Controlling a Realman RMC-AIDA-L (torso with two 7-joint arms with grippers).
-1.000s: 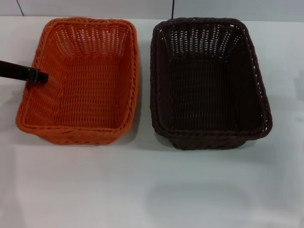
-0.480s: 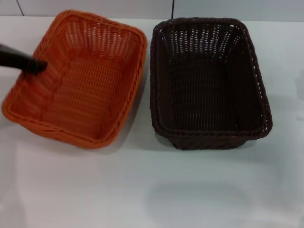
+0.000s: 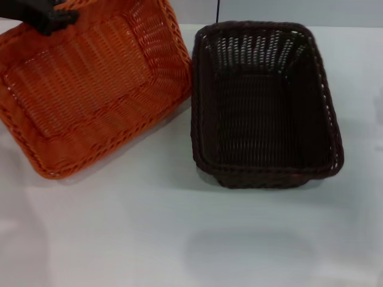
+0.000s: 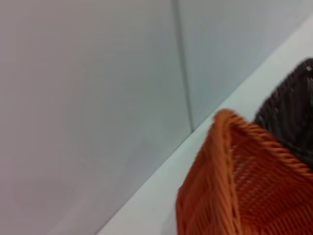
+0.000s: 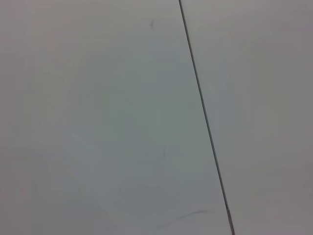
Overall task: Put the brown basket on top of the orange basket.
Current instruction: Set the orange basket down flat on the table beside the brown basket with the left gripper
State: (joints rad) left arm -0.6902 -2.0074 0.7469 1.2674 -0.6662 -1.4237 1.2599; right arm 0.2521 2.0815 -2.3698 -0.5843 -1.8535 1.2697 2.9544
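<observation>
Head view: the orange basket [image 3: 90,89] is being held tilted and raised at the upper left of the frame, its inside turned toward the camera.
Left gripper [image 3: 52,18]: at the top left corner of the frame, being kept clamped on the far rim of the orange basket; fingers closed on the weave, judged from the basket hanging off it.
Brown basket [image 3: 263,101]: sitting flat on the white table [image 3: 191,239], centre right of the frame, upright and touched at its left rim by the right corner of the orange one.
Left wrist view: one corner of the orange basket [image 4: 234,181] is being seen at lower right, the brown basket [image 4: 291,112] past it at the right edge, wall and table edge behind.
Right gripper: not being shown in any view; only blank wall is being seen by the right wrist camera.
Step in hand: judged to be the lift of the orange basket, not the brown one.
Next move: orange basket likely to be shifted toward frame right, staying beside the brown basket and pushing it rightward. A tilt left uncorrected could catch a rim.
</observation>
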